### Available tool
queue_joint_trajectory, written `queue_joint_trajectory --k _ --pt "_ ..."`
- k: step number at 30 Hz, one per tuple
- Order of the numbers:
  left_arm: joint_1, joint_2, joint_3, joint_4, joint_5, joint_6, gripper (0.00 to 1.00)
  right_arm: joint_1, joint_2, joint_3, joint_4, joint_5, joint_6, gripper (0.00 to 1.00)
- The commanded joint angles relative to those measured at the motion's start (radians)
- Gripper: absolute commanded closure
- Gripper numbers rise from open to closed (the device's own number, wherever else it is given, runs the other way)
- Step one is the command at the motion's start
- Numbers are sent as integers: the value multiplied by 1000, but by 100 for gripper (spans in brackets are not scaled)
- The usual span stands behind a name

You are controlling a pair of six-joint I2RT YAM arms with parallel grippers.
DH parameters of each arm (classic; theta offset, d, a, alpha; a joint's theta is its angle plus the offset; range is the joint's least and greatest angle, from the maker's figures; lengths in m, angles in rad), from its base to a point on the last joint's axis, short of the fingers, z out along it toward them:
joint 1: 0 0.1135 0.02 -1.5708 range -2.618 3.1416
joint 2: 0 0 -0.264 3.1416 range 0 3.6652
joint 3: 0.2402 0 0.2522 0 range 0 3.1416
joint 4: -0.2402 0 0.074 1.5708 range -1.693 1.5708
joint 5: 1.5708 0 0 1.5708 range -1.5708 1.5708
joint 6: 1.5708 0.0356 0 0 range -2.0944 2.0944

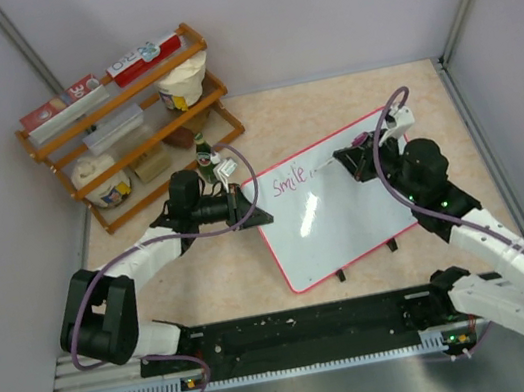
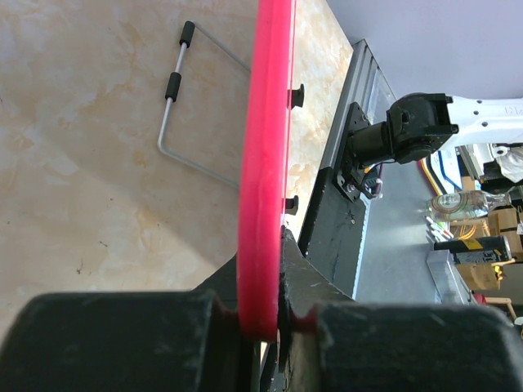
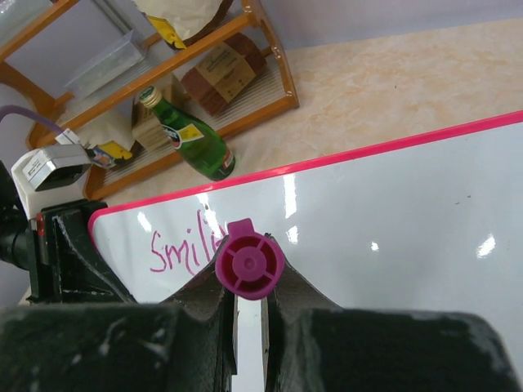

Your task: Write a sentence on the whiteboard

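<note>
The whiteboard [image 1: 349,226] sits mid-table, nearer the right edge, with its left rim clenched in the left gripper [image 1: 247,209]. The right gripper [image 1: 355,161] grasps a magenta marker [image 3: 249,263] over the board's top edge. Of the sentence [image 1: 290,182], only "Smile" shows, so most of it likely remains to be written.

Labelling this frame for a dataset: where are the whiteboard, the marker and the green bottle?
whiteboard [image 1: 349,226], top view, bare white face.
marker [image 3: 249,263], right wrist view, purple end cap.
green bottle [image 3: 208,155], right wrist view, glass body.
</note>
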Motion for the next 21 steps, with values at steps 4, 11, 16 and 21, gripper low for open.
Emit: queue_joint_trajectory --k 4,11,16,21 --pt "-41 40 -52 -129 -141 238 100 -6 30 92 15 107 -11 100" --pt "-41 36 -56 -128 -142 237 100 -6 39 78 43 141 1 100" --pt "-40 39 -55 -129 -142 235 100 -6 64 82 58 143 0 100" --pt "-41 39 -55 -129 -145 238 100 -6 93 77 64 129 0 100"
